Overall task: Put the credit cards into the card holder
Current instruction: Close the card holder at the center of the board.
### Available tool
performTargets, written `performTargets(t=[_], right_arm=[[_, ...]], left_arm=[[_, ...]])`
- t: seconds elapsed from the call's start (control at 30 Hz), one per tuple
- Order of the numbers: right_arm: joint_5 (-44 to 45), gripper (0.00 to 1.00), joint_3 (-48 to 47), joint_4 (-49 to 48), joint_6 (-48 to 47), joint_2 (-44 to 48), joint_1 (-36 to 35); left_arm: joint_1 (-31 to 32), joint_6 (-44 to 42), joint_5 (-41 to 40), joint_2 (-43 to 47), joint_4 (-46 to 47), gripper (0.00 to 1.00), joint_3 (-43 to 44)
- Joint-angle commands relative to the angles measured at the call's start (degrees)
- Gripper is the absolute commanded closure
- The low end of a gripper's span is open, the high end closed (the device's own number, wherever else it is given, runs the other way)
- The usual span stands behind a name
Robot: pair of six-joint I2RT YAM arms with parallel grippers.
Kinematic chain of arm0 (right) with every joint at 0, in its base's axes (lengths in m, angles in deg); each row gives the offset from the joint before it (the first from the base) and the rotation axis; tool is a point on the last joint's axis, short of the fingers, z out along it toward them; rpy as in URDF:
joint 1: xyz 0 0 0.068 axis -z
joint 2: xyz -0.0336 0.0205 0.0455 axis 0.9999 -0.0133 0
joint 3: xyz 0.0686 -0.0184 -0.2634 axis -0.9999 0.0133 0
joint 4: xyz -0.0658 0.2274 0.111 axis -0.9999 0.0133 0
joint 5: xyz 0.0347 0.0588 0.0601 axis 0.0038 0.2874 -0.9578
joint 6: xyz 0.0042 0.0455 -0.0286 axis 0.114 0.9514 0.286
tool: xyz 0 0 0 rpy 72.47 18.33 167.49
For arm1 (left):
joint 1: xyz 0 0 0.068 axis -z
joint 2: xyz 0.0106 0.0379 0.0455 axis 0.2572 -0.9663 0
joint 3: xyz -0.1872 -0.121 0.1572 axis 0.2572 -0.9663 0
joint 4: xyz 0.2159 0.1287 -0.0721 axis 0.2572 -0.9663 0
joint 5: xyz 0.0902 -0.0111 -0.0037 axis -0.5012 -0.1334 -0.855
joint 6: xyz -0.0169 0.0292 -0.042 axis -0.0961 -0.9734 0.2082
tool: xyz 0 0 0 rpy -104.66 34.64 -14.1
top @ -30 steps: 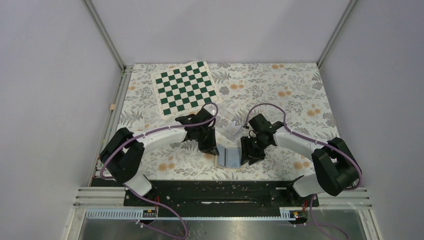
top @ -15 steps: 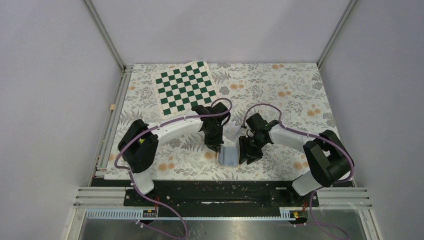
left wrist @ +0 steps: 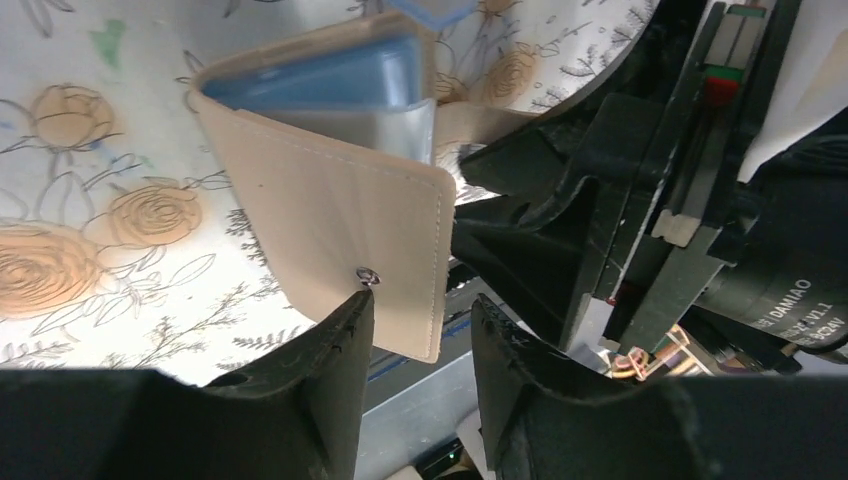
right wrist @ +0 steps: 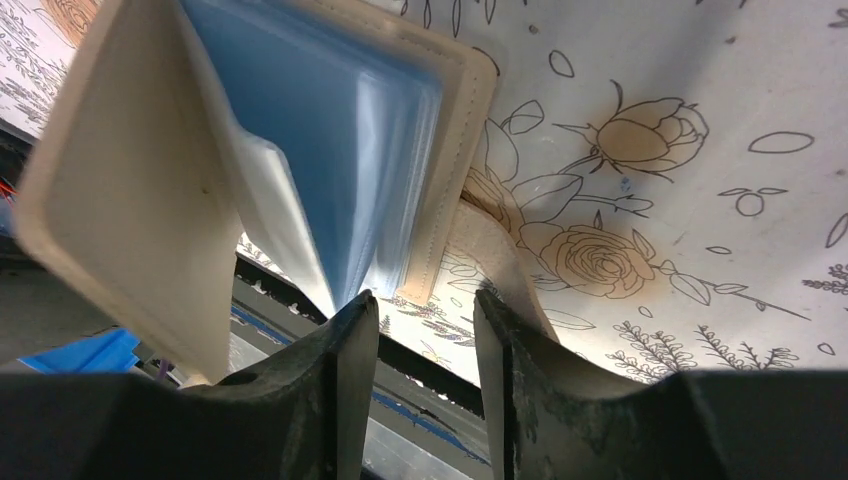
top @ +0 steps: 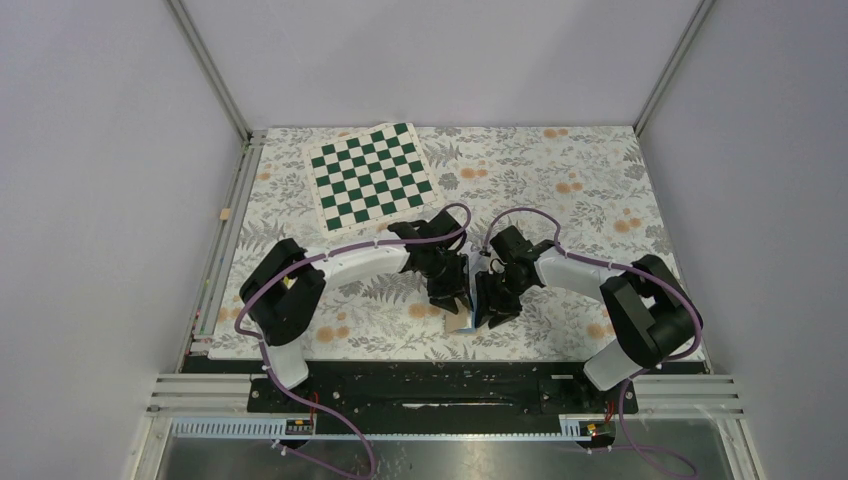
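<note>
Half-folded tan leather card holder (left wrist: pixel 330 220) with blue sleeves stood by the floral table's (top: pixel 560 170) near edge, between left gripper (left wrist: pixel 420 310) and right gripper (right wrist: pixel 425 300). Both had fingers spread, with its edges just off their tips.

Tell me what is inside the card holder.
The half-open card holder shows a light-blue lining and clear plastic sleeves. Whether anything sits in those sleeves cannot be told; the tan flap covers the rest.

Bright even light; left claw (left wrist: pixel 420 310) dark, blurred.
</note>
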Motion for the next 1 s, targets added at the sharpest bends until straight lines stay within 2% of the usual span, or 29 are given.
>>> performTargets(t=[0.0,0.23,0.33,0.47,0.77,0.97], right_arm=[[-0.22,0.53,-0.21,-0.51,0.56,1.6,-0.32],[2.46,0.5,-0.09,6.54,-0.11,9.82,-0.27],[4.98,0.46,-0.5,9.69,-0.65,13.48,-0.18],[7.21,0.44,-1.97,13.32,-2.11,15.49,0.71],[5.46,0.44,-6.9,14.71,-4.44,12.18,3.92],[3.59,0.45,-10.57,14.57,-5.41,6.82,4.76]], left_arm=[[0.31,3.44,5.96,1.81,9.42,0.59,-2.65],[0.27,6.45,10.26,-0.68,20.43,0.57,-8.34],[0.19,7.2,11.33,-1.82,23.64,0.53,-9.35],[0.15,8.14,12.34,-3.26,28.06,0.52,-10.89],[-0.17,8.3,11.17,-4.69,28.33,0.53,-12.78],[-1.22,7.16,11.25,2.04,30.98,0.53,-13.72]])
